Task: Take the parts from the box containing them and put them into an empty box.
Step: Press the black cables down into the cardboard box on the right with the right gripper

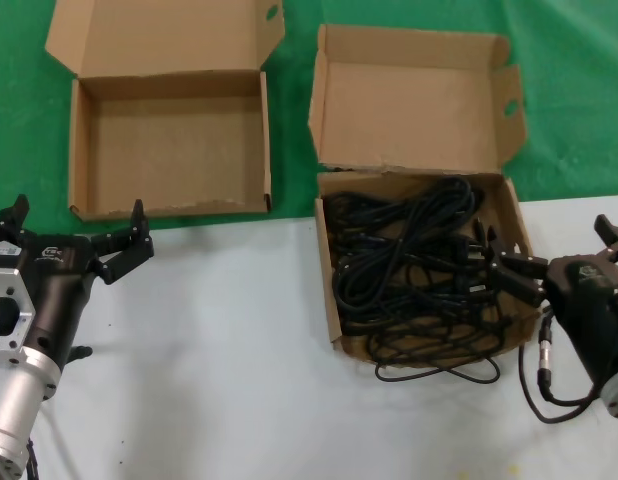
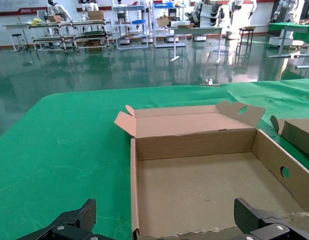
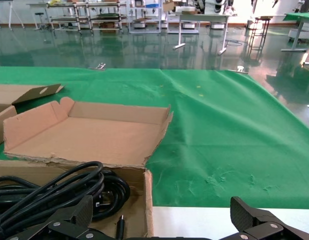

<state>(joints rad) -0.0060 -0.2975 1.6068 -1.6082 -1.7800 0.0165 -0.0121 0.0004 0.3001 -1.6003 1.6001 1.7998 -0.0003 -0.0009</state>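
Cords (image 1: pixel 414 270) are tangled, so single bundles can't be told apart; one loop is hung over the ragged box (image 1: pixel 329 300) front. Empty box (image 1: pixel 169 145) sits left. Left end effector (image 1: pixel 74 225) & right end effector (image 1: pixel 549 255): fingers spread, nothing gripped.

In the head view the right gripper (image 1: pixel 549 262) hides part of the right wall of the cord box (image 1: pixel 332 300). The picture's right edge cuts off that arm. The tangled cords (image 1: pixel 419 270) overlap, so single bundles cannot be told apart. The empty box (image 1: pixel 74 150) has its lid's far corner cropped at the top.
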